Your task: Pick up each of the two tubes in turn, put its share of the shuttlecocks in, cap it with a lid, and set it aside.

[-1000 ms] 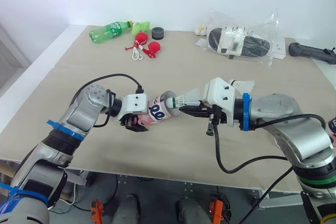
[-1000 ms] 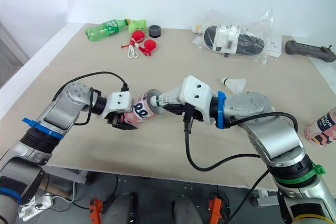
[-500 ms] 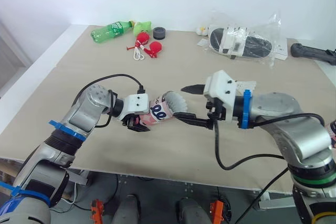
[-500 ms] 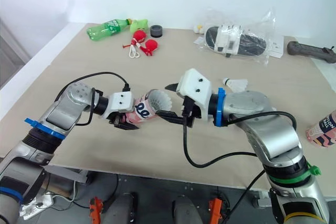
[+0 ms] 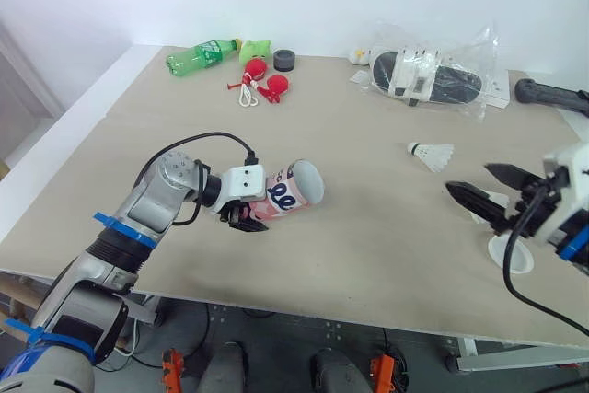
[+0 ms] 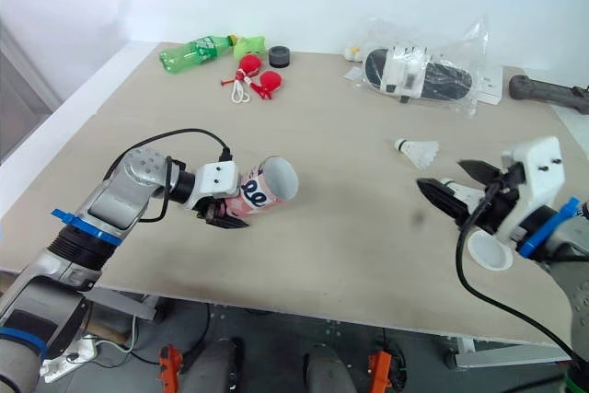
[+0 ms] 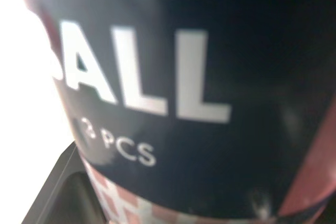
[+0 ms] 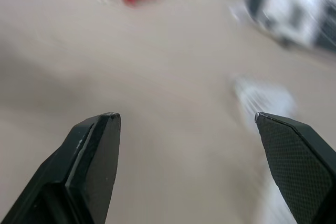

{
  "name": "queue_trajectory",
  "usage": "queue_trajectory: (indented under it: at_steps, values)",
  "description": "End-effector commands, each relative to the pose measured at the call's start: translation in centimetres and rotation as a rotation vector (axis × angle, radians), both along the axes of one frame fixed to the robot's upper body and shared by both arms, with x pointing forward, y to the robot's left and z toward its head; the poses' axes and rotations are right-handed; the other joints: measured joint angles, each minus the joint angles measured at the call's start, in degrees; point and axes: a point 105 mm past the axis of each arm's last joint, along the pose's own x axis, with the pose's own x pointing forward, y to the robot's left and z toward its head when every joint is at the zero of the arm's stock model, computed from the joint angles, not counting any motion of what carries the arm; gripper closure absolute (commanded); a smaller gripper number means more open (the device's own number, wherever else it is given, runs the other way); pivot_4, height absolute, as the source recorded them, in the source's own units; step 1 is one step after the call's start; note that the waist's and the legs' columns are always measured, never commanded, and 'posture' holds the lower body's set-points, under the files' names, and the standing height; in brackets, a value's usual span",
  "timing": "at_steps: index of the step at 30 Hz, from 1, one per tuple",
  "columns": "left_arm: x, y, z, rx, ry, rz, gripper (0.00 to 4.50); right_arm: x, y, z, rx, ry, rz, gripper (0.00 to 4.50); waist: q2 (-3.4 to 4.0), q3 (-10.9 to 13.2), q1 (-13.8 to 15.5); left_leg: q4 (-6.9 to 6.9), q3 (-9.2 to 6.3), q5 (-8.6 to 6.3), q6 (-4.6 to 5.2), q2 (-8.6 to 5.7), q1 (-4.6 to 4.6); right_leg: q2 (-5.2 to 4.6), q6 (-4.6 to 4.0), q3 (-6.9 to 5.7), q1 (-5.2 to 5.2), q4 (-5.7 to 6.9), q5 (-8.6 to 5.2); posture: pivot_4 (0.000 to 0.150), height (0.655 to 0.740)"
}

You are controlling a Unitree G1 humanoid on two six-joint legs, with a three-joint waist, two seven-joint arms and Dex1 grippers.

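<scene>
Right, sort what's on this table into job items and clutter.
Job: tube in the left end effector, shuttlecocks, white lid.
Clutter: green bottle, red toy, black roll, bagged shoes, black handle.

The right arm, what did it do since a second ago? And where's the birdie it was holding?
The right gripper let go of the white feathered shuttlecock at the mouth of the pink cardboard tube, then pulled away to the robot's right, open, near the round white lid. The left gripper still holds the tube, and two other white shuttlecocks still lie on the table.
</scene>
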Motion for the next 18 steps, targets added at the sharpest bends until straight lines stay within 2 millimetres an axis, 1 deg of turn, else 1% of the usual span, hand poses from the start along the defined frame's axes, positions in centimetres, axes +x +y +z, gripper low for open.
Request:
queue_trajectory:
  at_steps: [1, 4, 7, 10, 12, 15, 18]
  values:
    - [-0.4, -0.8, -0.6, 0.006, 0.014, -0.039, 1.43, -0.1, -2.2, -0.5, -0.067, 0.012, -0.105, 0.11, 0.03, 0.0, 0.0, 0.04, 0.02, 0.00, 0.00, -0.01, 0.00, -0.01, 0.03, 0.02, 0.01, 0.00, 0.01, 0.150, 0.7400]
    - [-0.4, -0.9, -0.6, 0.004, 0.014, -0.046, 1.43, 0.3, -2.5, -1.9, -0.066, 0.049, -0.139, 0.11, 0.09, 0.0, 0.0, 0.09, 0.12, 0.00, 0.00, -0.02, 0.00, -0.02, 0.12, 0.15, 0.01, 0.00, 0.06, 0.150, 0.7400]
    - [-0.4, -1.0, -0.5, 0.002, 0.011, -0.047, 1.43, 1.2, -2.9, -3.3, -0.053, 0.070, -0.201, 0.11, 0.10, -0.1, 0.0, 0.10, 0.11, 0.01, 0.01, -0.02, 0.00, -0.02, 0.13, 0.13, 0.02, 0.00, 0.07, 0.150, 0.7400]
    - [-0.4, -0.8, -0.5, 0.004, 0.005, -0.044, 1.43, 2.6, -2.3, -4.6, 0.004, 0.090, -0.221, 0.11, 0.09, -0.1, -0.1, 0.12, 0.13, 0.01, 0.02, -0.05, -0.03, -0.07, 0.16, 0.12, 0.02, -0.01, 0.06, 0.150, 0.7400]
    - [-0.5, -0.6, -0.5, 0.005, 0.003, -0.041, 1.43, 3.8, -2.7, -5.4, 0.008, 0.104, -0.273, 0.11, 0.11, -0.1, -0.2, 0.12, 0.15, 0.01, 0.02, -0.03, -0.02, -0.06, 0.15, 0.13, 0.03, -0.02, 0.07, 0.150, 0.7400]
    - [-0.5, -0.5, -0.4, 0.003, 0.000, -0.035, 1.43, 4.9, -3.2, -5.8, 0.015, 0.104, -0.322, 0.11, 0.17, 0.0, -0.1, 0.12, 0.15, 0.03, 0.04, -0.03, -0.03, -0.06, 0.15, 0.12, 0.02, -0.02, 0.08, 0.150, 0.7400]
    - [-0.5, -0.4, -0.4, 0.003, -0.002, -0.030, 1.43, 6.7, -2.5, -6.3, 0.032, 0.101, -0.310, 0.11, 0.17, -0.1, -0.1, 0.12, 0.15, 0.02, 0.04, -0.03, -0.05, -0.06, 0.15, 0.12, 0.01, -0.02, 0.06, 0.150, 0.7400]
